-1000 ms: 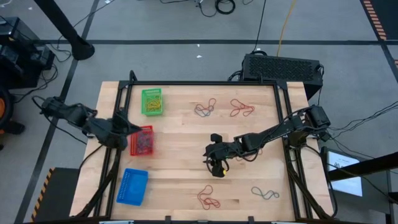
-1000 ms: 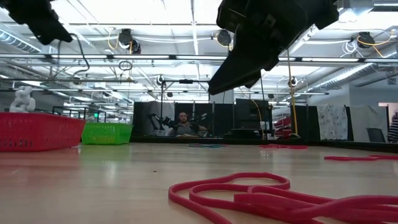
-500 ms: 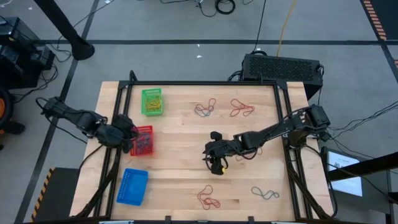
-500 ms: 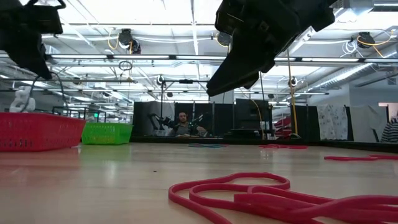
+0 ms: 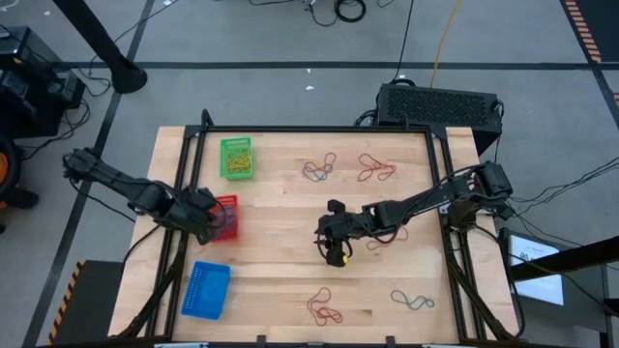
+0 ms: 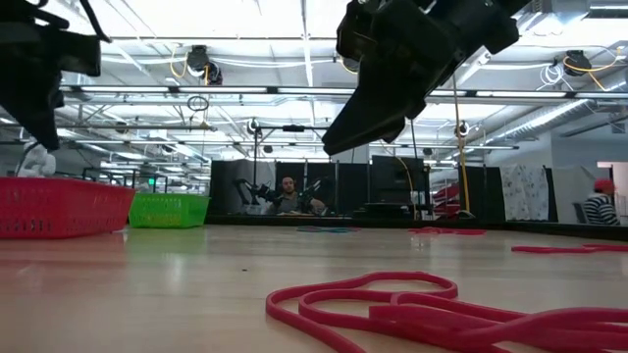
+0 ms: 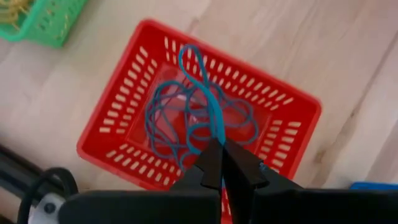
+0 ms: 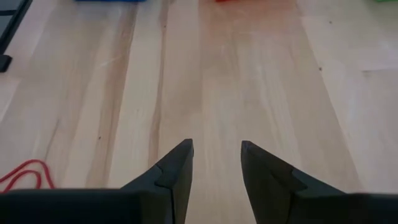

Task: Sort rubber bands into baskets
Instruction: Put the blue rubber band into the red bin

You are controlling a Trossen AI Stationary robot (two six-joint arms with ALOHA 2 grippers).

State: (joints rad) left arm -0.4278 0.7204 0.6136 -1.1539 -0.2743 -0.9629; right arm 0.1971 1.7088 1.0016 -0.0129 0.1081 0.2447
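Observation:
Three baskets stand along the table's left side: green, red, blue. My left gripper is above the red basket, pointing steeply down and shut on a blue rubber band. More blue bands lie in that basket. Loose rubber bands lie on the table at the far middle, the far right and near the front. My right gripper hangs open over bare wood at the table's middle, nothing between its fingers. My left gripper pinches one strand of the blue rubber band between its two shut fingertips, coming from above and slanting down. The band stretches away from the fingers over the basket's inside, its looped end near one wall. Whether it rests on the bands beneath, I cannot tell.
A black box stands beyond the table's far right corner. A blue-green band lies near the front right. A red band lies close in front in the low view. Black frame rails run along both table sides.
My left gripper has come down and toward the table's front, from beside the red basket to over it, tipping more steeply downward and rolling at the wrist. It has stayed shut.

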